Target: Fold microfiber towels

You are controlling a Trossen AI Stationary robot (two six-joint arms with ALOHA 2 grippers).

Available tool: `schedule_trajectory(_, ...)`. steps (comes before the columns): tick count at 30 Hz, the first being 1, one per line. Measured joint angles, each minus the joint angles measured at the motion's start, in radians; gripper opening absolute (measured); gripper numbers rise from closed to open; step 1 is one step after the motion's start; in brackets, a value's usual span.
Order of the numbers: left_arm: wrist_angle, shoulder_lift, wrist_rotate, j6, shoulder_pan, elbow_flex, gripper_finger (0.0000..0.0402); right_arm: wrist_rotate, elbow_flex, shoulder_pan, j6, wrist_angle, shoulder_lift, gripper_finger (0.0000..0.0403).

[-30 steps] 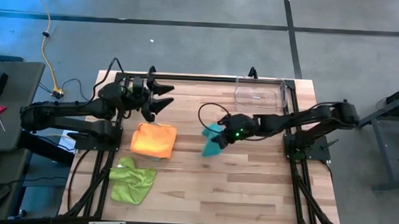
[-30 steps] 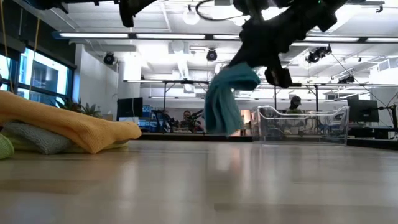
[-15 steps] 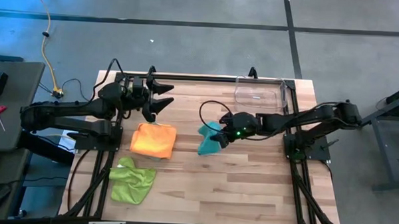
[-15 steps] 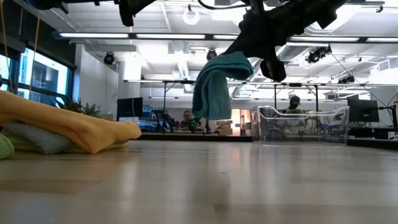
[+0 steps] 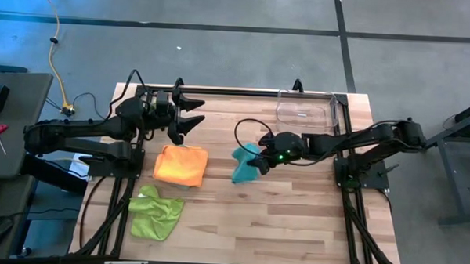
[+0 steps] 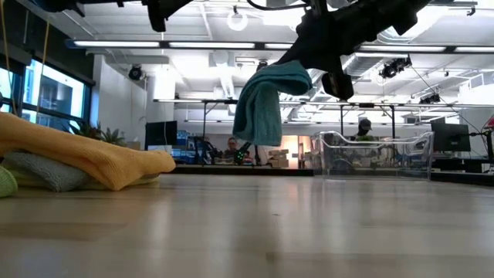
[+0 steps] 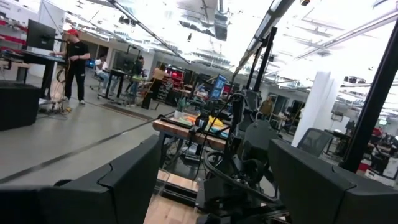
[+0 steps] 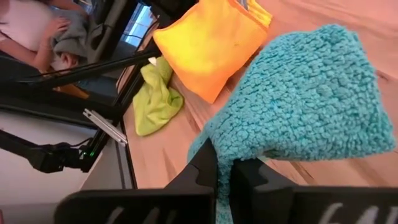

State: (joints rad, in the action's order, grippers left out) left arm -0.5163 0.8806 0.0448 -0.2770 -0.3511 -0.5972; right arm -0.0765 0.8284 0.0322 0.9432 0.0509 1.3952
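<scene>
On the left of my overhead view the left gripper point(image 5: 187, 115) sits parked above the table's point(image 5: 294, 220) far-left part, fingers spread wide and holding nothing, well clear of the cloths. Just in front of it the orange towel point(image 5: 181, 165) lies folded flat, and from table height I can see a grey towel point(image 6: 42, 171) tucked under it; the lime green towel point(image 5: 155, 212) lies crumpled nearer the front edge. Toward the middle, the right gripper point(image 5: 262, 156) has its fingers pressed together on a pinch of the teal towel point(image 5: 246, 164), which hangs bunched in the air, its lower end clear of the wood. The clear bin point(image 5: 306, 108) stands at the far right corner. My worry is the grip: I'm holding only a narrow bit of a fluffy cloth, so a quick swing could let it slip out. It's also hanging doubled over itself, so if I set it down as it is, I judge it will land in a heap rather than spread flat for folding
</scene>
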Motion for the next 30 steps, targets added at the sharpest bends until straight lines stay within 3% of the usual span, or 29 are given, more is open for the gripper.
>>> schedule_trajectory(9,-0.004,0.000,-0.040,-0.007,0.000,0.000,0.0287,0.177,0.001,0.000,0.043,0.036,0.000,0.0000)
schedule_trajectory(13,-0.004,0.000,-0.058,-0.007,0.000,0.000,0.0287,0.198,0.001,0.014,0.078,0.086,0.005,0.0000)
schedule_trajectory(21,-0.005,0.000,0.101,-0.007,0.000,0.000,0.0287,0.324,0.019,0.056,0.226,0.385,0.119,0.0000)
schedule_trajectory(25,-0.005,-0.006,0.168,-0.015,0.001,0.001,0.0287,0.364,0.165,0.060,0.220,0.375,0.236,0.0000)
schedule_trajectory(30,-0.005,-0.021,0.157,-0.084,0.000,0.001,0.0287,0.354,0.417,0.035,0.159,0.242,0.411,0.0000)
